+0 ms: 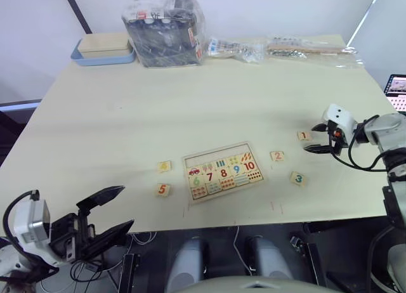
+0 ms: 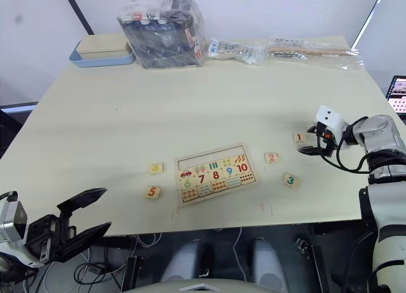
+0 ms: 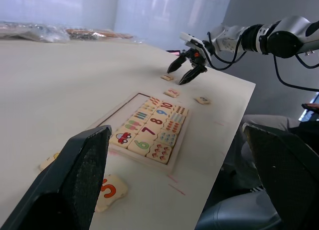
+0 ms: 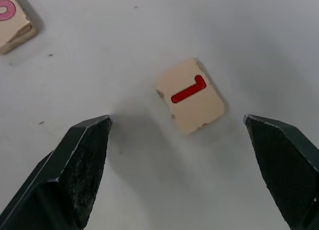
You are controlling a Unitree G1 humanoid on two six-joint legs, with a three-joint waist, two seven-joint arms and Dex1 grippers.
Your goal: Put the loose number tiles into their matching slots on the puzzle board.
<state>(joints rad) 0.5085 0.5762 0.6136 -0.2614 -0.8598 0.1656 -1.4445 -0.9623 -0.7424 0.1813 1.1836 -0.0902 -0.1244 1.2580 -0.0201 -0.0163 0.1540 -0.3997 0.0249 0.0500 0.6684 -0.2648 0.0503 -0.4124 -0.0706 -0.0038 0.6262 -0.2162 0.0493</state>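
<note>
The right gripper (image 1: 315,138) hangs spread wide and empty just above tile 1 (image 1: 304,136), which lies flat on the table (image 1: 127,122) between its fingers (image 4: 79,165) in the right wrist view, touched by neither. A corner of another tile with a pink mark (image 4: 14,21) lies near it in that view.

The left gripper (image 1: 108,214) is also open and empty, held off the table's near left edge, well apart from every tile.

The board (image 1: 222,169) lies flat near the table's front middle. Its top row is a line of bare slots (image 1: 216,155); the rows below hold picture tiles, numerals 6 to 10 and dot tiles.

The loose tiles sit on the table around the board:
- Tile 2 (image 1: 276,156) is just right of the board.
- Tile 3 (image 1: 297,178) is right of the board, nearer the front edge.
- Tile 4 (image 1: 164,167) is just left of the board.
- Tile 5 (image 1: 163,189) is left of the board, nearer the front edge.

At the far edge stand a pale box on a blue tray (image 1: 103,49), a dark bundle in clear plastic (image 1: 165,30) and two flat plastic packets (image 1: 236,49) (image 1: 311,50).
</note>
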